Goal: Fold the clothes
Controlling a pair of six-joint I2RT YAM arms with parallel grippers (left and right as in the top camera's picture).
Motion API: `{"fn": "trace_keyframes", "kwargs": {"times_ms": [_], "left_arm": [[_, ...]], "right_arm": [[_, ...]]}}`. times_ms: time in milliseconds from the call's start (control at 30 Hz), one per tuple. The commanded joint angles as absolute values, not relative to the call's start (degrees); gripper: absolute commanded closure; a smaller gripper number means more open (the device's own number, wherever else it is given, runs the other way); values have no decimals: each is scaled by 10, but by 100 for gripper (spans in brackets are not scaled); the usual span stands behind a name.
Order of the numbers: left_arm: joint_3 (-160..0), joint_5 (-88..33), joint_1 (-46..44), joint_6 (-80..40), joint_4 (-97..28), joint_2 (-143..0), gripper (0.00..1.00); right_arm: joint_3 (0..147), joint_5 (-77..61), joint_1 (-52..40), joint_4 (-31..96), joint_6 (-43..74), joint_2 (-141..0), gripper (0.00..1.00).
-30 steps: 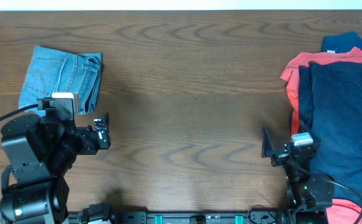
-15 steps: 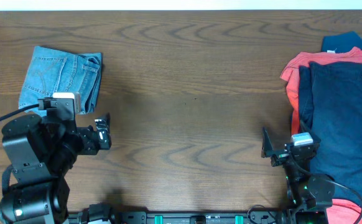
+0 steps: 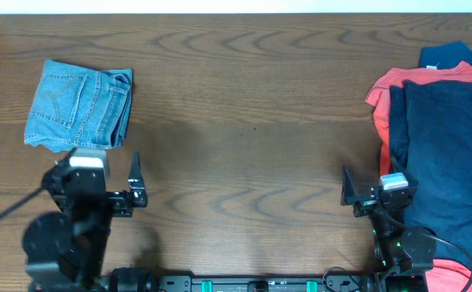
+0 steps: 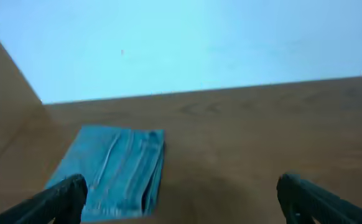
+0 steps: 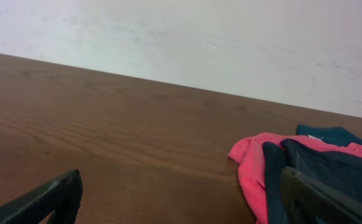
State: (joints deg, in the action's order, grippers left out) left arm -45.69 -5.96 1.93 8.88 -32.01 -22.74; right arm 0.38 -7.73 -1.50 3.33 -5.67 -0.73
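Observation:
The light blue denim jeans lie folded into a compact rectangle at the far left of the table, with a back pocket facing up. They also show in the left wrist view. My left gripper is open and empty just in front of the jeans, not touching them; in the left wrist view its fingers frame the jeans and bare table. A pile lies at the right: a navy garment on top of a coral-red one, with a teal one behind. My right gripper is open and empty at the pile's left edge.
The brown wooden table spans the whole view. The right wrist view shows the coral-red garment, the navy one and the teal one against a pale wall. Arm bases and cables sit along the front edge.
My left arm has turned its wrist, with its fingers now spread wide. The jeans stay folded in place. The right arm has not moved.

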Motion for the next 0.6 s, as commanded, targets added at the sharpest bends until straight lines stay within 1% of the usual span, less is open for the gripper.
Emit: {"fn": "trace_keyframes", "kwargs": {"times_ms": [0,200,367,567], "left_arm": [[-379,-34,12,81,-289,-172,2],[-257,-34,10,53,-239,-75,2],[-150,-34,10,52,-138,-5,2],[-72,-34,9,22,-52,-1,2]], "right_arm": [[3,-80,-9,34,-63,-3,1],[3,-80,-9,34,-63,-3,1],[3,-80,-9,34,-63,-3,1],[3,-80,-9,34,-63,-3,1]]}}
